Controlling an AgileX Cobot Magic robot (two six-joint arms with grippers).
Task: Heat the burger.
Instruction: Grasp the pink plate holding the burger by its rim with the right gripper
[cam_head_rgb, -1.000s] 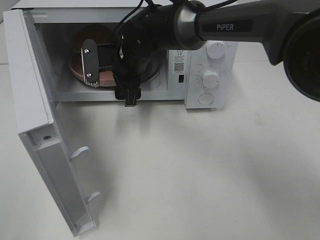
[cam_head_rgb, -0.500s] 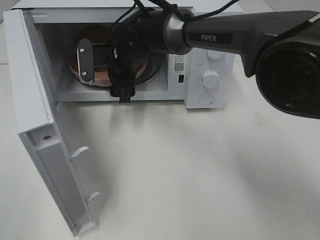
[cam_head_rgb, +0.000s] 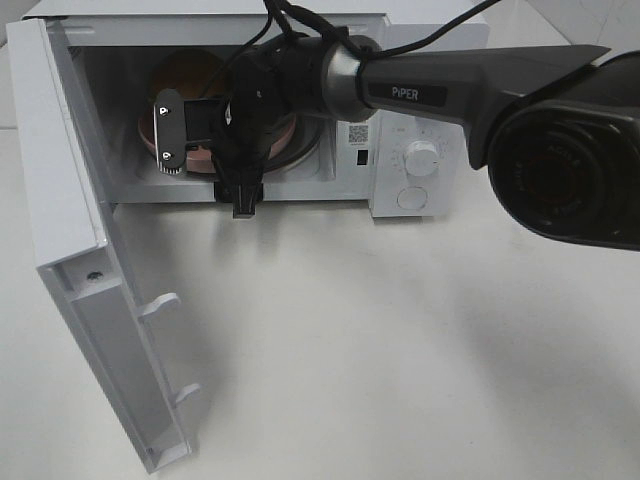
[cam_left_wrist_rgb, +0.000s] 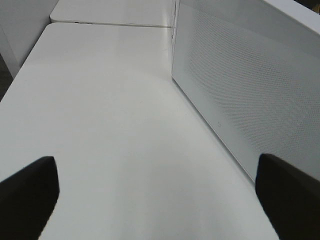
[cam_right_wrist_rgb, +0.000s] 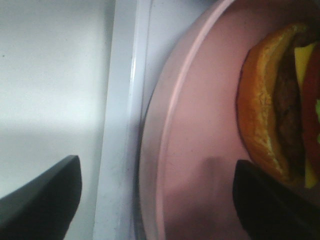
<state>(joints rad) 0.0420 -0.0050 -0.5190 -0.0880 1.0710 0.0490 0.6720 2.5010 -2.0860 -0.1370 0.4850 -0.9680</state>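
Golden-brown burger (cam_right_wrist_rgb: 265, 105) on pink plate (cam_right_wrist_rgb: 200, 125), just beyond right hand (cam_right_wrist_rgb: 155, 192)

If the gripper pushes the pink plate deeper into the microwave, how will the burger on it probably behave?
The burger is a stack of layers, so it may lean or shift apart if jolted. The plate looks smooth and stiff, so the burger could skid on it.

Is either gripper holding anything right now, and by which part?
Nothing is held. The right gripper stands open astride the rim of the pink plate, not clamped on it; the left gripper is open and empty.
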